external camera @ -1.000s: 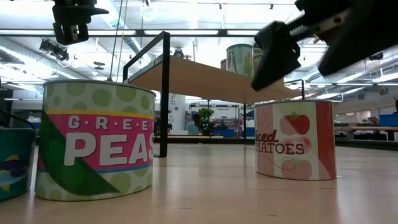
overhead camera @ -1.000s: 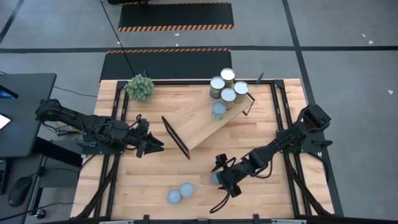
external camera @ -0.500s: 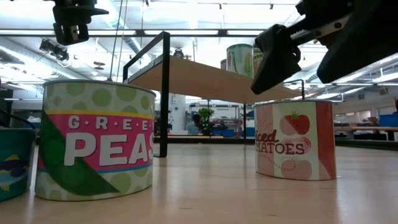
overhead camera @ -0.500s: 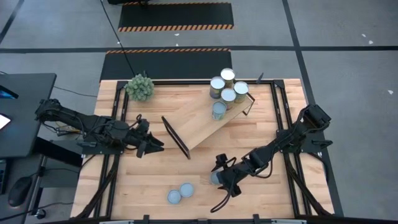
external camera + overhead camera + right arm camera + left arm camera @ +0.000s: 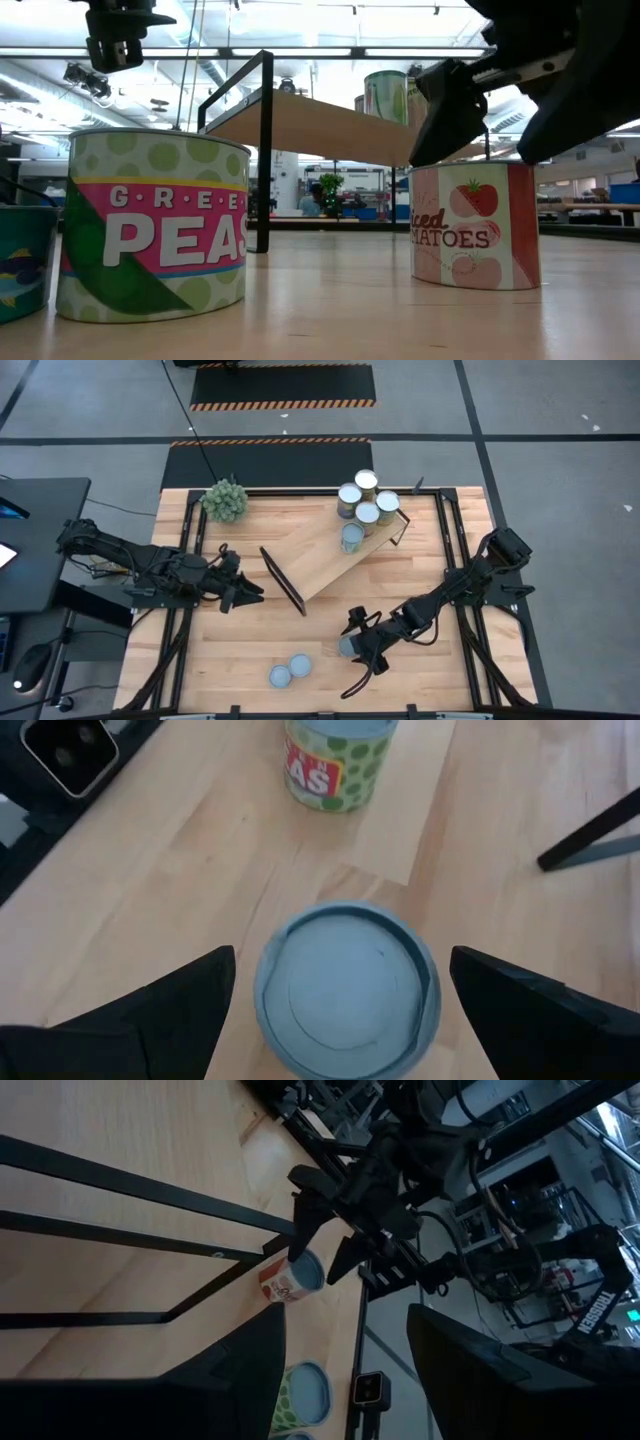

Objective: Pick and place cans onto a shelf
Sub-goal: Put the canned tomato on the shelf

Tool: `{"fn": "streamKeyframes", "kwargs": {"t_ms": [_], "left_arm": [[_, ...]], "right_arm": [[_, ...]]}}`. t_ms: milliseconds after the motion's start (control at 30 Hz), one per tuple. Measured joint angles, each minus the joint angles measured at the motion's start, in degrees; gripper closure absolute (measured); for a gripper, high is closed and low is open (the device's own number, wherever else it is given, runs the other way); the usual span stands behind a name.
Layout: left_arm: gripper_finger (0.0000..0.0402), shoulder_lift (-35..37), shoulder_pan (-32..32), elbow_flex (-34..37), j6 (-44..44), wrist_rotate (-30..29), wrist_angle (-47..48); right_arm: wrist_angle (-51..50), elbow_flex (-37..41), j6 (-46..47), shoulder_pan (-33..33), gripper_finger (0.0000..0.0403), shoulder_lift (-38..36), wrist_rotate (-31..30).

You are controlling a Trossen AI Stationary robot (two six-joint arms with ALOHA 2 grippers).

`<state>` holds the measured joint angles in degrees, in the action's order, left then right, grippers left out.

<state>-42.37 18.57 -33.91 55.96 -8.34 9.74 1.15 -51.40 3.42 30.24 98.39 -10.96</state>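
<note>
The light-wood shelf (image 5: 335,552) lies slantwise across the table's middle. Several cans (image 5: 362,500) stand on its far right end. A diced-tomatoes can (image 5: 344,647) with a blue-grey top (image 5: 345,985) stands upright on the table near the front. My right gripper (image 5: 350,650) is open just above it, one finger on either side of it, and touches nothing (image 5: 345,1020). A green-peas can (image 5: 300,664) and a teal can (image 5: 280,676) stand upright at the near edge. My left gripper (image 5: 258,595) is open and empty left of the shelf.
A green bushy plant ball (image 5: 225,500) sits at the far left corner. The shelf's black end frame (image 5: 282,580) stands between my two grippers. The peas can (image 5: 150,225) and the teal can (image 5: 20,260) stand close to the low camera. Bare tabletop (image 5: 430,575) lies right of the shelf.
My right gripper has come down toward the tomato can's top, its fingers still apart. The can has not moved.
</note>
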Motion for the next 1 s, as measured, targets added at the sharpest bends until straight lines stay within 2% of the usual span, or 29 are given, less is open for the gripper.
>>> {"fn": "streamKeyframes", "kwargs": {"t_ms": [233, 467, 700, 833, 1000], "left_arm": [[0.0186, 0.00, 0.00, 0.00, 0.42, 0.00, 0.02], [0.0186, 0.00, -0.01, 0.00, 0.46, 0.00, 0.00], [0.0186, 0.00, -0.02, 0.00, 0.48, 0.02, 0.00], [0.0186, 0.00, -0.02, 0.00, 0.50, 0.02, -0.01], [0.0186, 0.00, -0.07, 0.09, 0.46, -0.07, -2.99]], "right_arm": [[1.38, 2.16, 0.06, -1.66, 0.0025, 0.02, 0.20], [4.42, 4.25, 1.10, -3.48, 0.0030, 0.02, 3.37], [4.74, 4.25, 1.26, -3.99, 0.0082, 0.02, 5.04], [4.99, 4.20, 4.98, -4.00, 0.0115, 0.02, 5.04], [4.33, 2.75, 11.54, -4.25, 0.0118, -0.53, 4.91]]}}
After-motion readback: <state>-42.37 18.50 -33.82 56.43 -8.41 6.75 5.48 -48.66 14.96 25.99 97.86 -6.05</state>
